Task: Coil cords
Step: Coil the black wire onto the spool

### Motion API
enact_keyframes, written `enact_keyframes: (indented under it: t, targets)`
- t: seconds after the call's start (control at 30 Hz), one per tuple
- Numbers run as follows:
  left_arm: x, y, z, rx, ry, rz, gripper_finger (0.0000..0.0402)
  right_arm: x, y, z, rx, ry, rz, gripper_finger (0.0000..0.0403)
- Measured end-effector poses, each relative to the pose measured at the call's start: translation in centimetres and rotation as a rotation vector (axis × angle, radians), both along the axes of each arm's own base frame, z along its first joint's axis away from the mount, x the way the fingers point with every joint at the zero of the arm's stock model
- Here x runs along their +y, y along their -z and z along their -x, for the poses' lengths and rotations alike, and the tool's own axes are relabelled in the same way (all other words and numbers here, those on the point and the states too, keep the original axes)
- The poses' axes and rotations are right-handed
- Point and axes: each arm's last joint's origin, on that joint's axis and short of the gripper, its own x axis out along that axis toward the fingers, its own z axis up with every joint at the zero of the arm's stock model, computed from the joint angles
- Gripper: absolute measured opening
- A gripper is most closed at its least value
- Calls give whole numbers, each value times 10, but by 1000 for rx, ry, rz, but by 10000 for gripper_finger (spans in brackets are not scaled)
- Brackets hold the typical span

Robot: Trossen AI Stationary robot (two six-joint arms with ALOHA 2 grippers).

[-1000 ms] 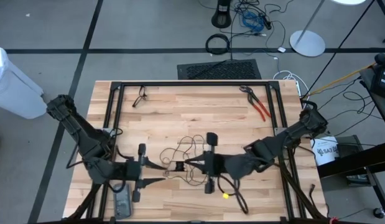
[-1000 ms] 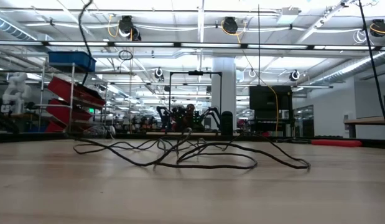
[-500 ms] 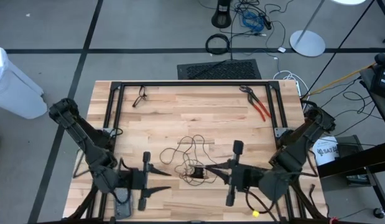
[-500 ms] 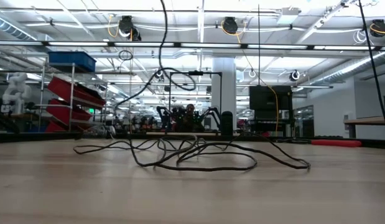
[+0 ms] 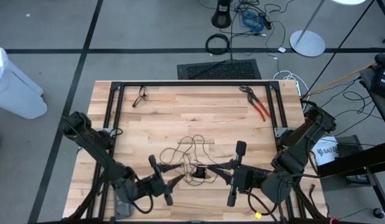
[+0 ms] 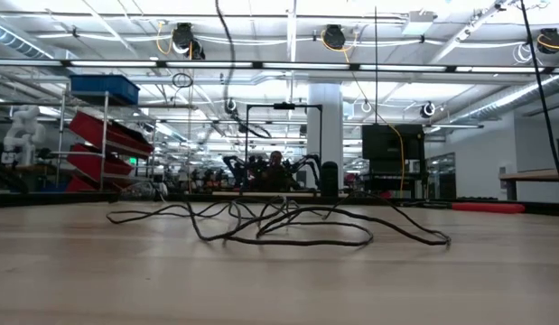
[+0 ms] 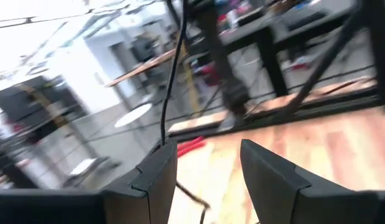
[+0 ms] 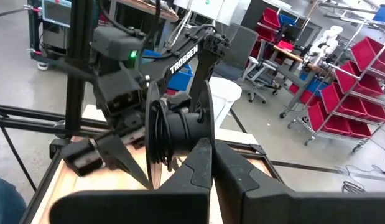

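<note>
One thin black cord (image 5: 189,152) lies in a loose tangle near the front middle of the wooden table (image 5: 198,112). Two arms flank it. The left gripper (image 5: 177,174) has its fingers partly open, with nothing between them. The right gripper (image 5: 212,172) has its fingers pressed together. One pair of red-handled pliers (image 5: 257,103) lies at the far right corner.

The tabletop (image 5: 198,112) is pale wood with a smooth matt finish and visible plank joints, inside a black metal frame (image 5: 192,83), and on it lie the thin, matt black cord (image 5: 191,149) and, near the frame, pliers (image 5: 257,103) with glossy red handles.
</note>
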Motion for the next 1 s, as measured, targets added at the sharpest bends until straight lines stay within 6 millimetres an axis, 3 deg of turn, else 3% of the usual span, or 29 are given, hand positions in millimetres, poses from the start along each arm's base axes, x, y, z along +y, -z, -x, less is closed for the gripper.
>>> enact_keyframes:
  t: [0.27,0.63,1.0]
  targets:
    - [3,6,-4,2,-76,13,182,0,0,0,5,-1,8,0]
    - [-11,-1,10,-20,-95,30,182,0,1,0,12,0,13,0]
    - [-11,0,10,-11,-96,16,182,0,1,0,12,1,11,0]
